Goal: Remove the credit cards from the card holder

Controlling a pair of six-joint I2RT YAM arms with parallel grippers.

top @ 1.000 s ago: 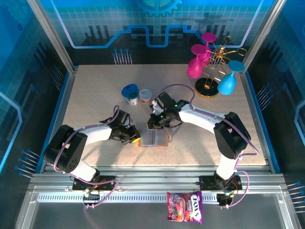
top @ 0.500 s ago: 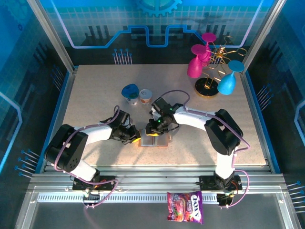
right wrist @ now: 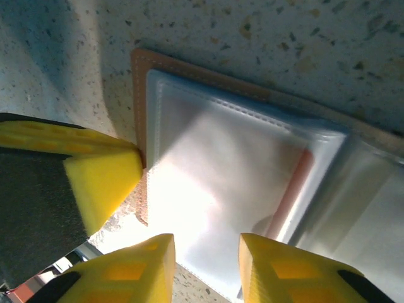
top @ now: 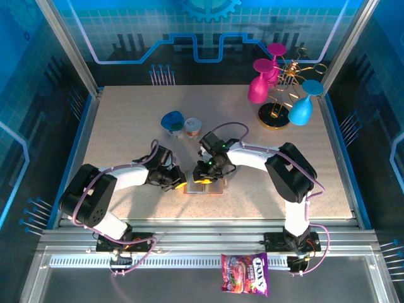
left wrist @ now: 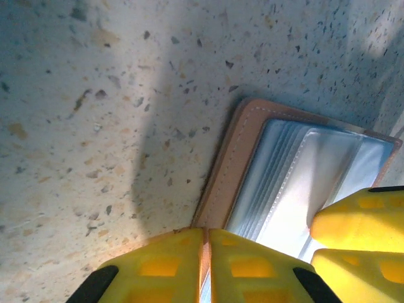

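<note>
The card holder [top: 214, 187] lies open and flat on the speckled surface [top: 126, 126], close to the middle of its near edge, with its stitched brown leather rim outermost and pale clear sleeves facing up. The left jaws are closed tight on the holder's left leather edge: in the left wrist view the two yellow fingers [left wrist: 158, 268] meet with only the thin brown rim between them. The right jaws reach over the holder from the far side, partly open, their fingers [right wrist: 129, 268] apart above a clear sleeve with nothing clamped between them; the tip of a left finger touches the leather rim just beside them. The sleeves glare white, so whether the credit cards sit in them cannot be told and no print can be read; a reddish strip [right wrist: 293, 189] shows through one sleeve, too blurred to identify. Beyond the holder, near the middle of the surface, stand two small tubs, one with a blue lid [top: 173, 120] and one pale [top: 192, 126], their labels too small to read. At the far right corner a gold rack [top: 278, 110] holds two pink goblets [top: 259, 88] and a blue goblet [top: 301, 108]. Off the surface, on the grey ledge [top: 158, 278] in front of the arm bases, lies a candy bag [top: 245, 274] whose white lettering reads FOX'S
</note>
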